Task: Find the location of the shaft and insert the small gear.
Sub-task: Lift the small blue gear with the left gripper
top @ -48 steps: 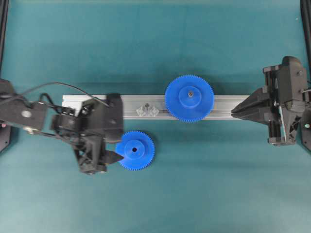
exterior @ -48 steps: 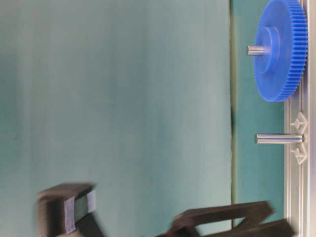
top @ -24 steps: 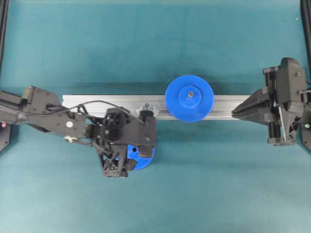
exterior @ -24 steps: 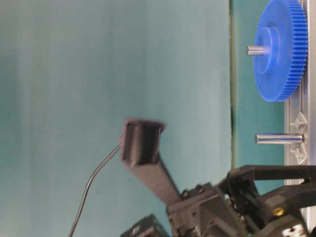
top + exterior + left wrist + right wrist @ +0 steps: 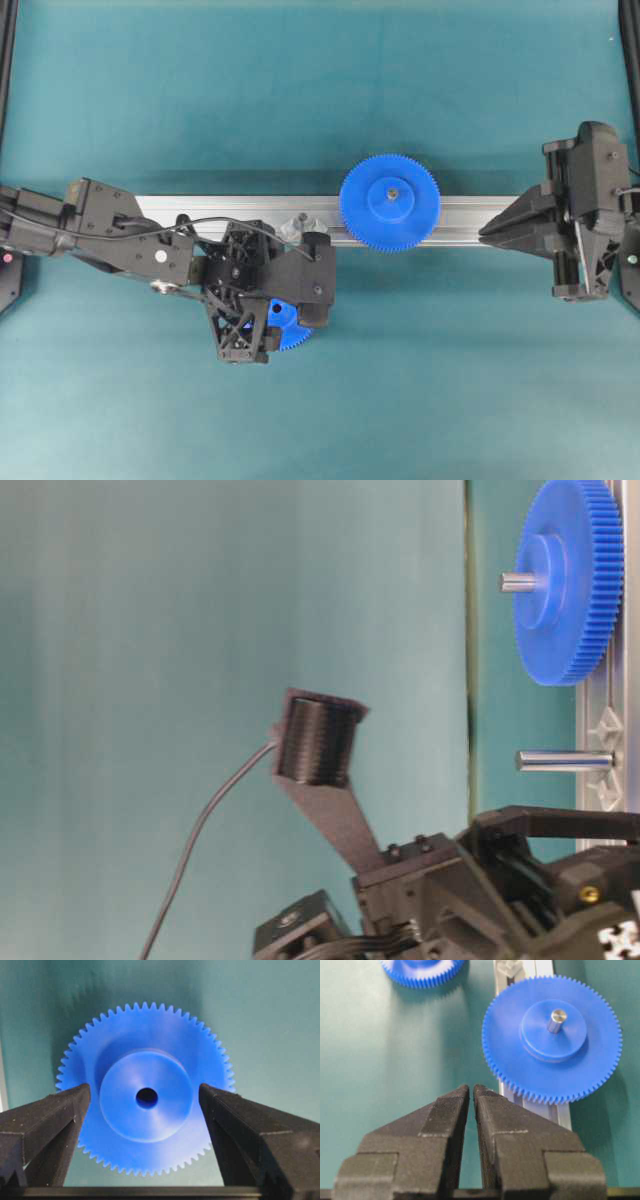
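The small gear (image 5: 145, 1125), bright blue with a raised hub and centre hole, lies flat on the teal table. My left gripper (image 5: 144, 1092) is open above it, one finger on each side of the hub, touching nothing. From overhead the left wrist covers most of the small gear (image 5: 294, 336). The shaft (image 5: 565, 761), a short grey pin, stands bare on the rail between whitish brackets. Its bracket (image 5: 297, 226) shows just beyond the left wrist. My right gripper (image 5: 471, 1089) is shut on nothing at the rail's right end.
A wider blue gear (image 5: 389, 203) sits on its own pin on the silver grooved rail (image 5: 470, 220), right of the shaft. The rail runs left to right across the table's middle. Black frame posts stand at the far corners.
My left arm has moved right and over the small gear, which lay in plain sight beside the fingers before and is now mostly covered. The right arm and both gears have stayed put.
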Robot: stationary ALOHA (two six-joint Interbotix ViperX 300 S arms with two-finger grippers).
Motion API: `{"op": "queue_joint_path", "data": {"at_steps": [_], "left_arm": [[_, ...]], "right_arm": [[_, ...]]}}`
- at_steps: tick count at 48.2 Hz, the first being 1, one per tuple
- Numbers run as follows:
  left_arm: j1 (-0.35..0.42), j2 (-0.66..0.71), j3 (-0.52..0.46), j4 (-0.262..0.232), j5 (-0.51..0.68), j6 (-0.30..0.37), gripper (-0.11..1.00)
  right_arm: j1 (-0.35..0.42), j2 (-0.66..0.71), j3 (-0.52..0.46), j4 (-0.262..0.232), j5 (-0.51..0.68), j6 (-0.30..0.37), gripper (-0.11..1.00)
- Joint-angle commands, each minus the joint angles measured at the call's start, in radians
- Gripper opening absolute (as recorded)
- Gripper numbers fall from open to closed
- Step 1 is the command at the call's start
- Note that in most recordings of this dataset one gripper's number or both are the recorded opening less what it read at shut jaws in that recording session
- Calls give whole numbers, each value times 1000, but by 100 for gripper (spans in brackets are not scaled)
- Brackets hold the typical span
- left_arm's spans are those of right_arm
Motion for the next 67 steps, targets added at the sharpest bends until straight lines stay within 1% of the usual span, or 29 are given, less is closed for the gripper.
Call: {"op": "queue_joint_path", "data": {"at_steps": [1, 12, 61, 67], "left_arm": [[2, -11, -17, 3, 6, 0, 90], [3, -6, -12, 3, 29, -2, 90], [2, 15, -25, 3, 21, -14, 90], [2, 17, -25, 3, 21, -25, 90]], "right_arm": [[-3, -3, -9, -2, -12, 8, 18], [-2, -3, -5, 0, -14, 8, 18], [-2, -5, 0, 0, -15, 8, 18], [-2, -5, 2, 0, -14, 8, 18]]}}
